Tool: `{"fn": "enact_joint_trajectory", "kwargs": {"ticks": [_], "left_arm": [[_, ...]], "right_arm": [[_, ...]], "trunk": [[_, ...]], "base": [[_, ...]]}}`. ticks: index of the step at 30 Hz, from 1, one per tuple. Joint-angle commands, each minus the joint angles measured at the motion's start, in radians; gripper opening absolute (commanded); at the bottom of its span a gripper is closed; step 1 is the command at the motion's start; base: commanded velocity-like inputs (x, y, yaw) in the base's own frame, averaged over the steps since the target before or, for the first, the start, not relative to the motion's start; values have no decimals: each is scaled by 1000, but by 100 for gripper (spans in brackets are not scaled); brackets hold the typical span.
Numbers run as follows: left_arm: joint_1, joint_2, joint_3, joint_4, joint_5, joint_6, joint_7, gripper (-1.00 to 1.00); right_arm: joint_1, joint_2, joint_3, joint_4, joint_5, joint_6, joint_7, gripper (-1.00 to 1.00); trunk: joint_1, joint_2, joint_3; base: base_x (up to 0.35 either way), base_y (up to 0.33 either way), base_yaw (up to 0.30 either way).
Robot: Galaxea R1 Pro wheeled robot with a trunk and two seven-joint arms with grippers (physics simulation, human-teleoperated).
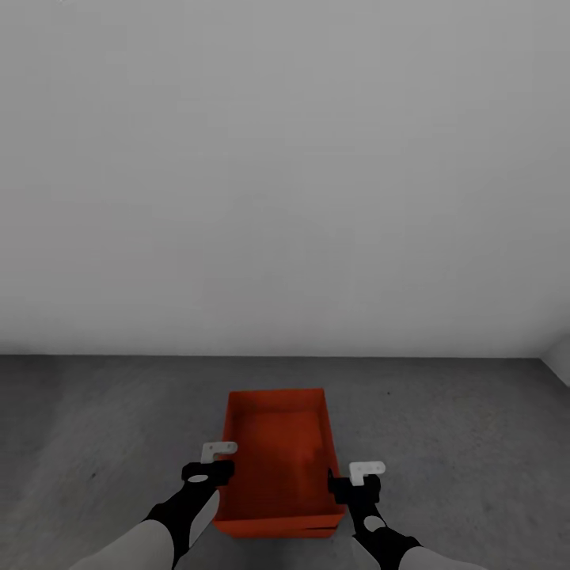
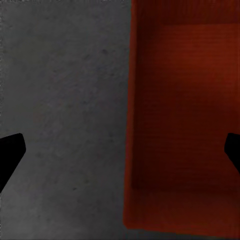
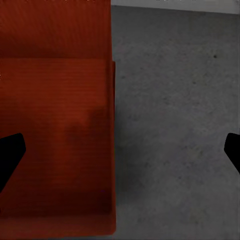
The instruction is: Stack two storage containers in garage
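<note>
On the garage floor [image 1: 95, 412], at six o'clock: stacked containers [image 1: 277, 463] set down, both pairs of fingers [image 2: 11, 152] apart, next withdrawing upward.

Bare room corner, plain wall over concrete.
Flat grey-white wall [image 1: 285, 174] fills the upper view, evenly lit; dark grey mottled concrete floor [image 1: 103, 427] meets it in a straight seam; second wall [image 1: 559, 358] angles in at far right.

container [image 1: 277, 459] on floor [image 1: 459, 443], wall [image 1: 285, 174] behind
</note>
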State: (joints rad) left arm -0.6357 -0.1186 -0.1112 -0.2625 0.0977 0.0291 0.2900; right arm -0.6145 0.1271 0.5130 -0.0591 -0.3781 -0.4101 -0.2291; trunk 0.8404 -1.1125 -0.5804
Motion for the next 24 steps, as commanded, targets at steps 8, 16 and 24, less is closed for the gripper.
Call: {"fn": "enact_joint_trajectory", "kwargs": {"ticks": [8,16,24], "left_arm": [[-1,0,-8,-1,11,3,6,100],[0,0,-8,-1,10,3,6,100],[0,0,-8,-1,11,3,6,100]], "right_arm": [[-1,0,9,1,-7,-2,-4,100],[-1,-1,9,1,-8,-1,-3,100],[-1,0,9,1,-8,-1,-3,100]], "trunk": [[-31,56,24],[-61,112,49],[-92,168,74]], "base": [[0,0,0],[0,0,0],[0,0,0]]}}
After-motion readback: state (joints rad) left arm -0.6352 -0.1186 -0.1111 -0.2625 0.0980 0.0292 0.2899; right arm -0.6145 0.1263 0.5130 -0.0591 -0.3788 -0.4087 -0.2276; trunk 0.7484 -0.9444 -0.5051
